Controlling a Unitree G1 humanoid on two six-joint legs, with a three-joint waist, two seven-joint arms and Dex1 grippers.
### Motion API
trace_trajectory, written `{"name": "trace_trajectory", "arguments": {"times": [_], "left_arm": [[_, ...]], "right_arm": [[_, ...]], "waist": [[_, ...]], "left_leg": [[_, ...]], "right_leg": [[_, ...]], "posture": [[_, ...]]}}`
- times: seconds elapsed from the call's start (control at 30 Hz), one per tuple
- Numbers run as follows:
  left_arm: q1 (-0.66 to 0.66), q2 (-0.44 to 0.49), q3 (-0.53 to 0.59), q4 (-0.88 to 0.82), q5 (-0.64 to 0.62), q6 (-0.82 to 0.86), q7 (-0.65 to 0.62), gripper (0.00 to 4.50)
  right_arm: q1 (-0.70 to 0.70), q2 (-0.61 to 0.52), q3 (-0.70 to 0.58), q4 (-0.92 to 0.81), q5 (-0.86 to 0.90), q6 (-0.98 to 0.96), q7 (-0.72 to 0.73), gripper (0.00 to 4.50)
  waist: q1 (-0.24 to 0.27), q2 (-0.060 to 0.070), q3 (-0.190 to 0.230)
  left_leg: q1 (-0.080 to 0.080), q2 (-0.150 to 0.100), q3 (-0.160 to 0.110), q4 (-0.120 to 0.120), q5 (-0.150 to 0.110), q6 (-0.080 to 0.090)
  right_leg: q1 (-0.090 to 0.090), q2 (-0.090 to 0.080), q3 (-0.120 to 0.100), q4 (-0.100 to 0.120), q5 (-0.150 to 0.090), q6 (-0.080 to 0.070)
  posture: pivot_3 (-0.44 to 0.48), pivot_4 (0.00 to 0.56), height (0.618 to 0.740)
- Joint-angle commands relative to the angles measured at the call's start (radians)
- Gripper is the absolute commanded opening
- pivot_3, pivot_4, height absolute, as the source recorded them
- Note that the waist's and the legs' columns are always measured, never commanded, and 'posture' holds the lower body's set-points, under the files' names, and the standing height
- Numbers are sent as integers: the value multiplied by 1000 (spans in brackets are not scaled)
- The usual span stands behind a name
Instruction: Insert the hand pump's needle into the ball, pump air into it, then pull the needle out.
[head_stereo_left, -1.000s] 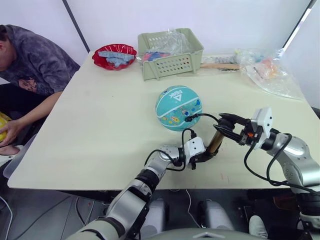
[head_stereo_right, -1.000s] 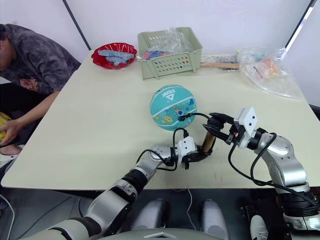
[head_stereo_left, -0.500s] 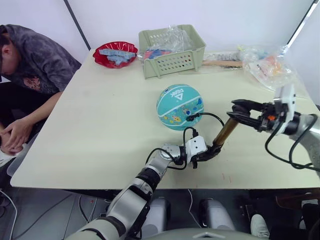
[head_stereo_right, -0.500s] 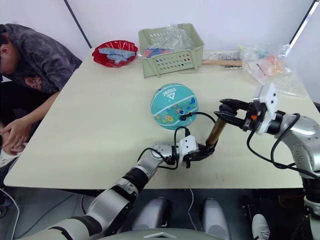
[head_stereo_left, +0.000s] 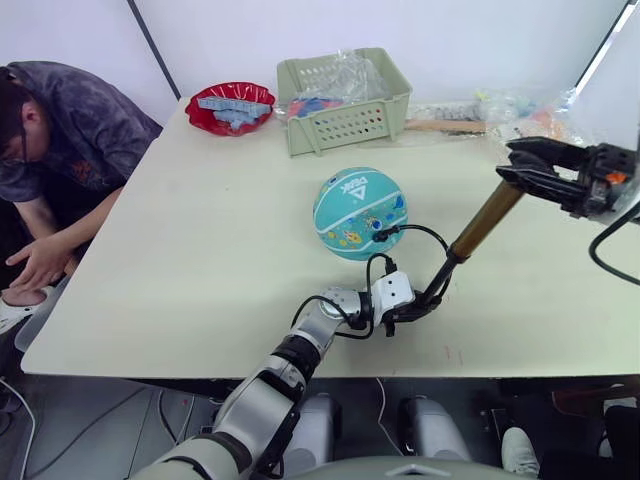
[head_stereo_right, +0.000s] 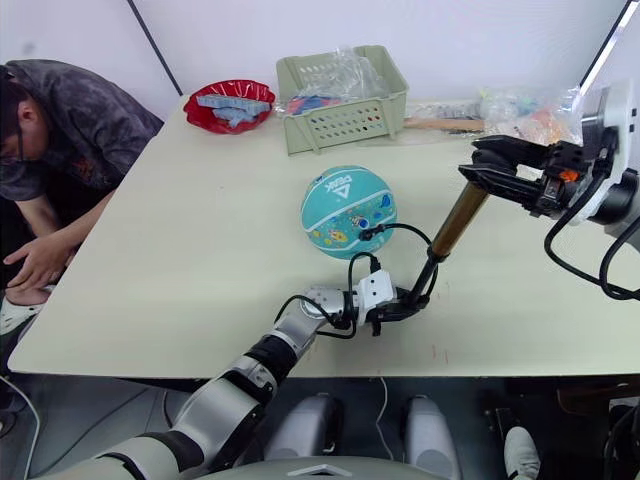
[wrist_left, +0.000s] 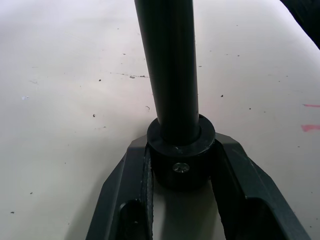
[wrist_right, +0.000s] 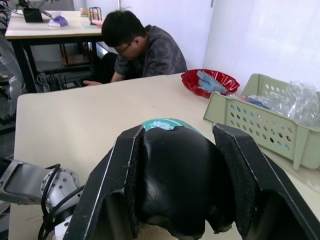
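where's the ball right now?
In the left eye view, the ball sits on the table near its middle, in front of the green basket, just beyond the left end effector clamping the hand pump's base.

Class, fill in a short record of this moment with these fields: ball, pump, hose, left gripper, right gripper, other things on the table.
ball: teal ball rests on the table
pump: hand pump tilted, handle end raised, base end low
hose: thin black hose loops from the pump's base to the ball
left gripper: left gripper shut on the pump's black base cap
right gripper: right gripper shut on the pump's black handle
other things on the table: green basket, red bowl, plastic bags
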Motion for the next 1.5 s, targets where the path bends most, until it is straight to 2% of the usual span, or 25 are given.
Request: {"name": "trace_trajectory", "arguments": {"times": [0.03, 0.1, 0.23, 0.43, 0.6, 0.73, 0.83, 0.93, 1.0, 1.13, 1.23, 1.5], "left_arm": [[47, 38, -39, 75, 63, 38, -10, 1158], [48, 38, -38, 74, 62, 39, -10, 1158], [47, 38, -38, 73, 62, 41, -7, 1158], [49, 38, -36, 64, 61, 49, -4, 1158], [52, 41, -35, 54, 59, 55, -3, 1158], [54, 42, -36, 49, 58, 58, -2, 1158], [56, 44, -37, 49, 58, 57, -4, 1158], [56, 45, -38, 52, 59, 55, -6, 1158], [56, 45, -39, 53, 59, 54, -7, 1158], [55, 41, -38, 58, 61, 50, -9, 1158], [54, 40, -38, 61, 61, 49, -9, 1158], [46, 37, -37, 73, 61, 45, -12, 1158]], "right_arm": [[73, 3, -14, -26, -116, -85, -25, 1731], [116, 12, 28, -33, -170, -124, -28, 1731], [198, 107, 126, -23, -233, -196, -44, 1731], [297, 242, 303, 35, -396, -330, -72, 1731], [353, 325, 365, 130, -520, -460, -108, 1731], [371, 339, 379, 152, -558, -512, -105, 1731], [357, 334, 334, 105, -493, -489, -97, 1731], [289, 277, 221, 26, -363, -405, -71, 1731], [256, 240, 176, 3, -312, -360, -64, 1731], [180, 168, 77, -20, -194, -257, -61, 1731], [147, 129, 36, -32, -135, -197, -56, 1731], [22, -21, -78, -37, -21, -64, -41, 1731]], "waist": [[1, -2, -1], [0, -3, -2], [-3, -10, -8], [-7, -13, -13], [-10, -15, -15], [-17, -14, -15], [-18, -14, -15], [-17, -9, -10], [-17, -9, -9], [-12, -1, -3], [-8, -1, -3], [-1, 2, 1]], "left_leg": [[0, 0, 0, 0, 0, 0], [0, 0, -1, 0, 0, 0], [4, 1, 0, 0, 0, 0], [7, 3, 0, -1, 0, 0], [11, 2, 0, -2, 0, 0], [17, 3, 0, -3, 0, 0], [18, 3, -1, -3, 0, 0], [17, 3, -1, -3, 0, 0], [15, 2, -1, -2, 0, 0], [9, 0, 0, -2, 0, 0], [2, 0, -1, -2, 0, 0], [0, 0, -1, -1, 0, 0]], "right_leg": [[0, 0, 0, 0, 0, 0], [0, 0, -1, 0, 0, 0], [3, 1, 0, 0, 0, 0], [4, 3, 0, 0, 0, 0], [7, 3, 0, 0, 0, 0], [13, 3, 0, 0, -5, 0], [14, 3, -1, 0, -6, 0], [14, 2, -1, 0, -5, 0], [13, 0, 0, 0, -3, -3], [8, 0, 0, 0, -1, 0], [1, 0, 0, 0, 0, 0], [0, 0, -1, 0, 0, 0]], "posture": [[0, 150, 740], [0, 150, 740], [0, 150, 740], [0, 150, 740], [0, 150, 740], [0, 150, 740], [0, 150, 740], [0, 150, 740], [0, 150, 740], [0, 150, 740], [0, 150, 740], [0, 150, 740]]}}
